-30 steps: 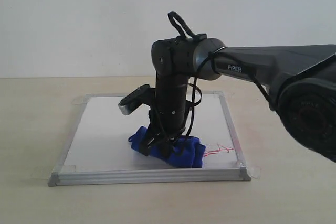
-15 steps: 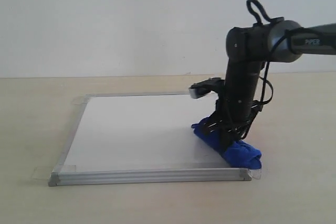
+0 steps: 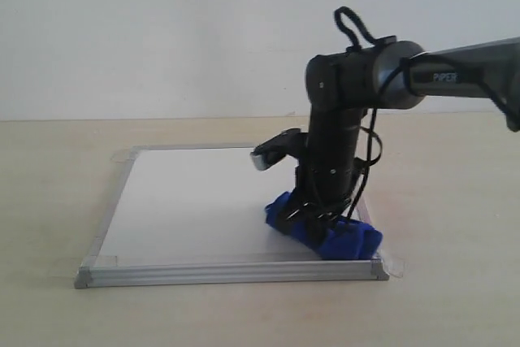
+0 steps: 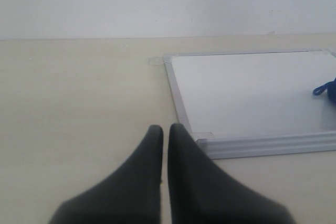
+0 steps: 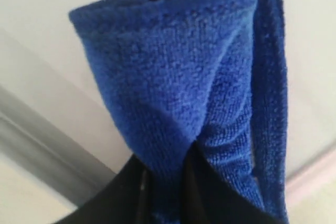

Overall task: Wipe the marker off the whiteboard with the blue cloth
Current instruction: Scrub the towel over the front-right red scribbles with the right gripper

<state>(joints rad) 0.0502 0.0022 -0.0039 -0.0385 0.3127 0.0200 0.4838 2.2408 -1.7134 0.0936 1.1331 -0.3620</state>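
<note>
— Blue microfibre shows first in the exterior view: the blue cloth (image 3: 329, 237) lies bunched on the whiteboard (image 3: 195, 201), at the board's front right corner, touching the silver frame (image 3: 227, 272) there.

— And the right tool (image 3: 313, 219)?

— It comes down almost upright from the dark arm (image 3: 333, 127) and pinches the cloth from above, with its jaws narrow and clamped on the fabric. The board lies flat on the beige table (image 3: 49, 201).

— What does the left wrist view give?

— The left tool (image 4: 164, 129) hangs over the table (image 4: 79, 103), just off a corner of the whiteboard (image 4: 252, 93). Its two dark jaws are pressed together with nothing between them. A small piece of the blue cloth (image 4: 326, 88) peeks in at the view's right edge.

— And the right wrist view?

— The blue cloth (image 5: 184, 77) fills most of it, with its folds gathered into the right tool (image 5: 168, 182), which grips them tight. Behind the cloth lie the white surface of the whiteboard (image 5: 37, 9) and a grey strip of its frame (image 5: 37, 140).
</note>
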